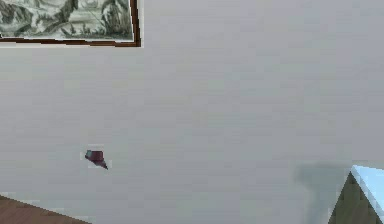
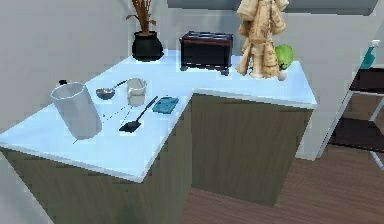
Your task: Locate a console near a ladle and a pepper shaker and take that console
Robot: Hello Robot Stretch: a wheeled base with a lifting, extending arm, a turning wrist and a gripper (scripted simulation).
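Starting with the forward view, a plain grey wall [image 1: 230, 100] is seen, with a framed picture [image 1: 65, 20] hung at the top left. A small dark reddish thing [image 1: 97, 158] is fixed lower on the wall. A strip of brown floor [image 1: 30, 212] is cut off at the bottom left, and a pale blue counter corner [image 1: 366, 188] at the bottom right.

In the arm side view, an L-shaped counter [image 2: 230, 90] with a pale blue top and wooden fronts is shown. On its near wing, a flat teal device [image 2: 166, 104] is laid close to the inner corner, just beside a black spatula [image 2: 137, 117]. Near it, toward the view's left, a pale stubby container [image 2: 136, 92] and a grey ladle [image 2: 108, 91] are set, with a tall pale grey vessel in front of them. Along the back, a black vase of dry twigs [image 2: 147, 42], a dark toaster [image 2: 206, 50], a tan statue [image 2: 262, 40] and a green thing [image 2: 285, 57] are lined up. A dark shelf unit [image 2: 365, 110] is placed at the right.

The gripper's state cannot be told.
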